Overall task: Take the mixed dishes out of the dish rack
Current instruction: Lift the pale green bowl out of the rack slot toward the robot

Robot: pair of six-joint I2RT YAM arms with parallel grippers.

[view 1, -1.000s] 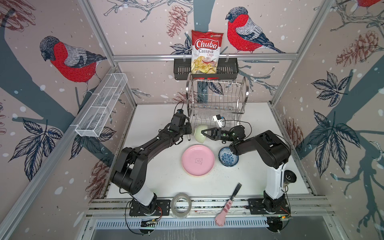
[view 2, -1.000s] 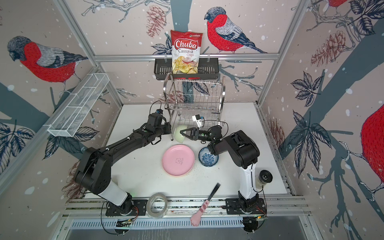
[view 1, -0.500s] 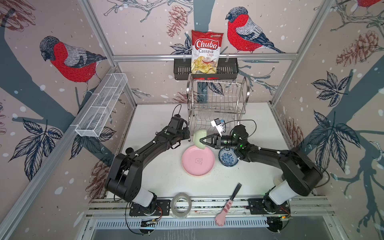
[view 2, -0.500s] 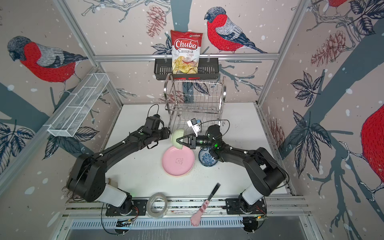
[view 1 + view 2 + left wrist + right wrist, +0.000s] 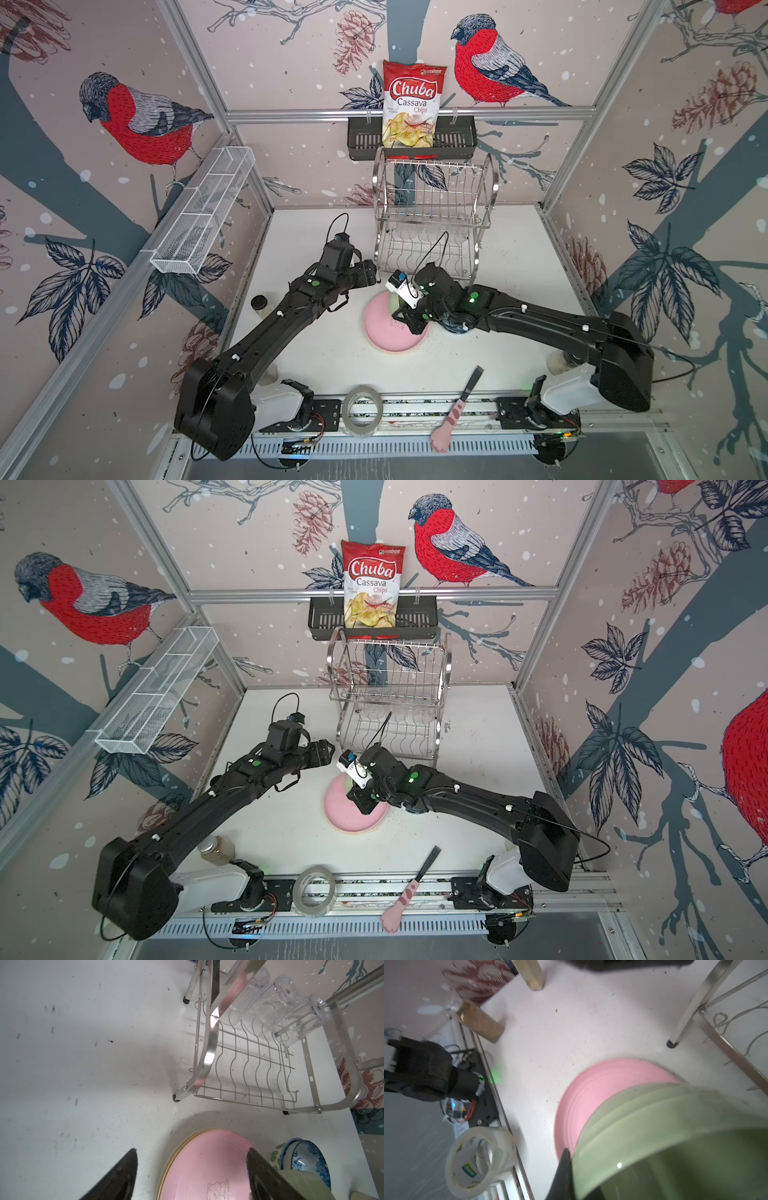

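Observation:
The steel dish rack (image 5: 432, 216) stands at the back; three clear glasses (image 5: 276, 1005) lie on its lower tier. My right gripper (image 5: 409, 316) is shut on the rim of the pale green bowl (image 5: 664, 1126) and holds it tilted just above the pink plate (image 5: 386, 328), which tops a stack with tan and cream edges (image 5: 180, 1147). One right finger (image 5: 564, 1172) shows outside the bowl wall. The blue-patterned bowl (image 5: 307, 1157) nests in the green-leaf-print bowl (image 5: 275, 1153) beside the plates. My left gripper (image 5: 372, 272) hangs open and empty by the rack's front-left leg.
A tape roll (image 5: 363, 409) and a pink-handled tool (image 5: 455, 411) lie at the front rail. Lidded jars stand at the left (image 5: 259, 305) and at the right (image 5: 559, 361). A black basket (image 5: 361, 141) with a chips bag hangs behind the rack; a white mesh tray (image 5: 203, 216) is on the left wall.
My left gripper opened, let go of the pale green bowl and drew back to the left. My right gripper carried the bowl from the rack's front to over the pink plate.

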